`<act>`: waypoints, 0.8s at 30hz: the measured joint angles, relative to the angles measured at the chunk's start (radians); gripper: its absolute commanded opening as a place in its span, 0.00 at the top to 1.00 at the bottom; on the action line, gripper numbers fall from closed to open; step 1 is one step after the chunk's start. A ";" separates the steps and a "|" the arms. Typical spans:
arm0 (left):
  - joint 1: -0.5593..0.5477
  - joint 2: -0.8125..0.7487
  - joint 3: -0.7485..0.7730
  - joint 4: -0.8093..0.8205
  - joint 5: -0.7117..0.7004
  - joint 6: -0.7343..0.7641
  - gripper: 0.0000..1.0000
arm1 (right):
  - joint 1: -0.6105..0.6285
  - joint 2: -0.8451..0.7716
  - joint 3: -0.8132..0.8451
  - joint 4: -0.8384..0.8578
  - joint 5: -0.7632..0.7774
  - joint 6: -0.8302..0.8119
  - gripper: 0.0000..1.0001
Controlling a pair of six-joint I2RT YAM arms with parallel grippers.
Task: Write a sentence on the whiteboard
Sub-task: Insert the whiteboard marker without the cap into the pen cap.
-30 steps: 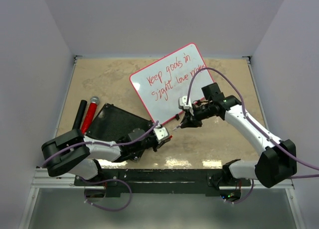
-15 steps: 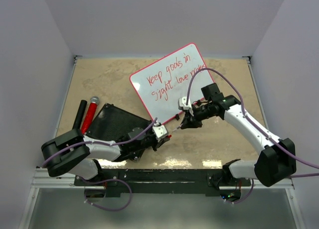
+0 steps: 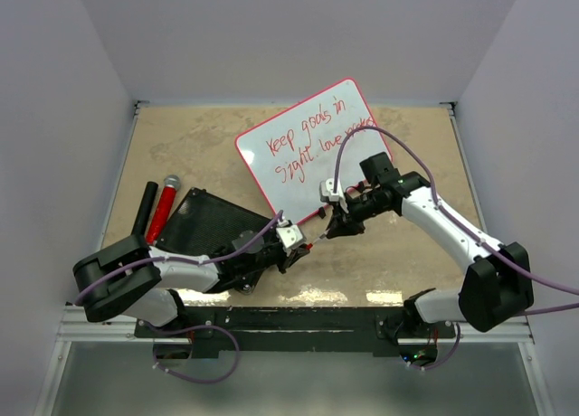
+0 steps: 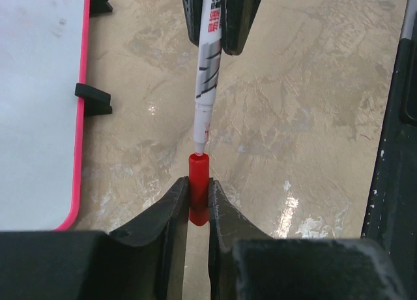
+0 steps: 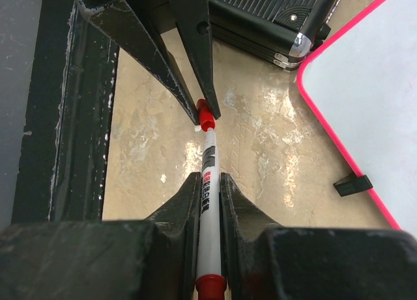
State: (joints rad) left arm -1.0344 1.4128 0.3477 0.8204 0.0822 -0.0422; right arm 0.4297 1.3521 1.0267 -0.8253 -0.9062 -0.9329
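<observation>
The whiteboard [image 3: 294, 197] lies tilted at the table's middle back, with the red sentence [image 3: 312, 143] in two lines on it. In front of its near corner, my right gripper [image 3: 336, 226] is shut on a white marker [image 5: 210, 202]. The marker's barrel runs between the pads [image 5: 234, 195]. My left gripper [image 4: 198, 186] is shut on the marker's red cap [image 4: 199, 182]. The marker [image 4: 207, 72] points down at the cap, and its tip meets the cap's open mouth. The whiteboard's red rim and black clips [image 4: 91, 98] show at the left of the left wrist view.
A black ribbed slab [image 3: 213, 222] lies left of the whiteboard, under my left arm. A red cylinder [image 3: 164, 206] and a black one [image 3: 145, 208] lie beside it at the far left. Bare tan table [image 3: 398, 253] lies below the grippers. White walls stand round the table.
My right gripper has shifted slightly nearer with the marker, bringing its tip up to the cap. The left gripper has barely moved.
</observation>
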 measured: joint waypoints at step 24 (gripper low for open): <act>0.000 -0.014 0.055 -0.045 0.039 0.060 1.00 | 0.049 0.037 0.006 0.003 0.005 -0.003 1.00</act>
State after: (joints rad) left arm -1.0344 1.3987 0.4026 0.7753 0.1215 0.0181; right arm 0.4786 1.3888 1.0325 -0.8223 -0.9012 -0.9363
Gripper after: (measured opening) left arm 0.196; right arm 0.139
